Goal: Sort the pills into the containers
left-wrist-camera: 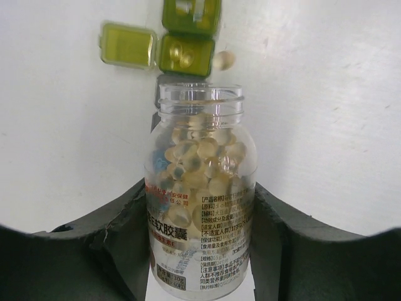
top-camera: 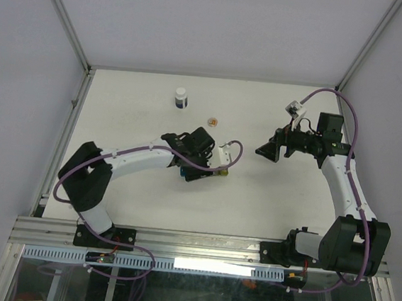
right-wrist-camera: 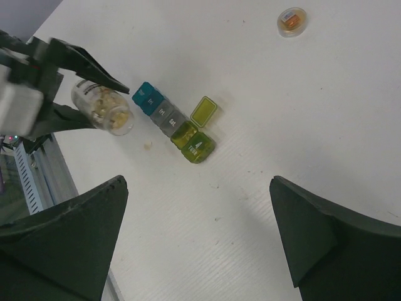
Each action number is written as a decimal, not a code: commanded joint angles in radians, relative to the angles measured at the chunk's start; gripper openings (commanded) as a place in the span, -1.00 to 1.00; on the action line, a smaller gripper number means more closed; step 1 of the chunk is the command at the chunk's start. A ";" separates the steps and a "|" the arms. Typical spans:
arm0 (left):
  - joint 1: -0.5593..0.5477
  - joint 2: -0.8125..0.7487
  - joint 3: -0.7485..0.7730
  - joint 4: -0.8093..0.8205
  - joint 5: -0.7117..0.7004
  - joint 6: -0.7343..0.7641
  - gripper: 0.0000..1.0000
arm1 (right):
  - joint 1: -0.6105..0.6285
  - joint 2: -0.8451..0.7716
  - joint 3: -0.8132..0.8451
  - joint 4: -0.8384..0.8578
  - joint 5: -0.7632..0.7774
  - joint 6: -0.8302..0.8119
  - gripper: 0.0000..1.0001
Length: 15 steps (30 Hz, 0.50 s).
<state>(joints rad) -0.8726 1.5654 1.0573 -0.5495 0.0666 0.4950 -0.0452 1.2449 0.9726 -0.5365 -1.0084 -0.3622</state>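
My left gripper (left-wrist-camera: 200, 191) is shut on a clear, uncapped bottle (left-wrist-camera: 200, 188) full of pale cream pills, its mouth tipped toward the containers. The container strip (right-wrist-camera: 169, 116) lies on the table, running blue, teal, grey, green, yellow-green. One green compartment (left-wrist-camera: 186, 55) is open with its lid (left-wrist-camera: 128, 45) flipped aside and holds a few pills. One loose pill (right-wrist-camera: 148, 145) lies on the table near the strip. My right gripper (right-wrist-camera: 197, 182) is open and empty, hovering to the right of the strip. In the top view the strip (top-camera: 200, 174) lies under the left gripper (top-camera: 199, 152).
A white-capped dark bottle (top-camera: 181, 97) stands at the back of the table. A small clear vial with orange contents (right-wrist-camera: 292, 21) lies behind the strip, also seen in the top view (top-camera: 213, 122). Walls enclose the table on the left, the back and the right.
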 commanded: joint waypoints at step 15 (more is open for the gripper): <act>0.076 -0.507 -0.710 1.334 0.384 -0.449 -1.00 | 0.044 0.031 -0.061 0.080 -0.027 -0.160 0.97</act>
<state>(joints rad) -0.8028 1.0721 0.3550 0.5335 0.3908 0.1192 -0.0334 1.2488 0.9295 -0.4885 -1.0813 -0.4320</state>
